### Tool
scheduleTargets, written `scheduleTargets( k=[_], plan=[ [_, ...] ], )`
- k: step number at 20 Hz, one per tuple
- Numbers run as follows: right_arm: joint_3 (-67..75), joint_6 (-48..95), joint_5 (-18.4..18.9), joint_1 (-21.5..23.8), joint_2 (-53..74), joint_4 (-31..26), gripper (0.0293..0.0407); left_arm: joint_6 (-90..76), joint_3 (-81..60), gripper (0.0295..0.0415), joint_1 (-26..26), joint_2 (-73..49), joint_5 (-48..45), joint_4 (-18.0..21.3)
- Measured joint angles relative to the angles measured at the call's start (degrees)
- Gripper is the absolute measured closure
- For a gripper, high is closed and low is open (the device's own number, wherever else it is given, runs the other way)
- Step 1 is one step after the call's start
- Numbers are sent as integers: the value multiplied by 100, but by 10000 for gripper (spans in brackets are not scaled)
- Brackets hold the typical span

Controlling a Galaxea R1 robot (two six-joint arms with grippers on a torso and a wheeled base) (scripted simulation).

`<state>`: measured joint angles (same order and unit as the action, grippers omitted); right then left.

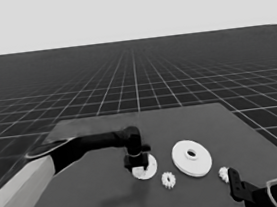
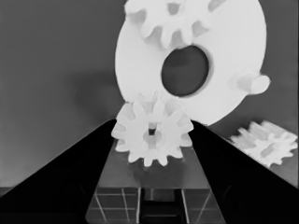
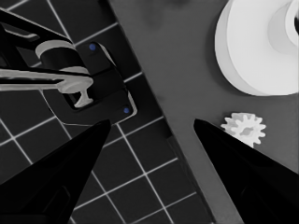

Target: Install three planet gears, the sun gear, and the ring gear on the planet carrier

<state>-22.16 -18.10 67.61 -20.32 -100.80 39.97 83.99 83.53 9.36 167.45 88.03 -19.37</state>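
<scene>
One gear (image 2: pixel 152 135) is pinched in the left gripper (image 1: pixel 136 160) over the smaller round part (image 2: pixel 233 70), which already carries another. Next: seat it on a peg. Right gripper (image 3: pixel 152 135) parked near-right, open, empty.

Readable text: none that I can make out in any view.
Labels or brands: none on my arms, on the white parts or on the counter (image 1: pixel 88 189).
Numbers or signs: none; the floor carries only a plain grid.
</scene>
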Motion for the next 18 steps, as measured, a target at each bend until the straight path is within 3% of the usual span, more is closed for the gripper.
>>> scheduleTargets(
  k=[6, 8, 9, 16, 18],
  plan=[
    [0, 0, 0, 0, 0, 0, 315, -60, 94, 398, 97, 23, -39, -102],
    [0, 0, 0, 0, 0, 0, 315, -62, 96, 339, 99, 23, -41, -105],
    [0, 0, 0, 0, 0, 0, 315, -62, 97, 330, 99, 23, -42, -105],
    [0, 0, 0, 0, 0, 0, 315, -62, 97, 326, 100, 24, -42, -106],
    [0, 0, 0, 0, 0, 0, 315, 244, -345, 326, -505, -72, 128, 492]
  ],
)
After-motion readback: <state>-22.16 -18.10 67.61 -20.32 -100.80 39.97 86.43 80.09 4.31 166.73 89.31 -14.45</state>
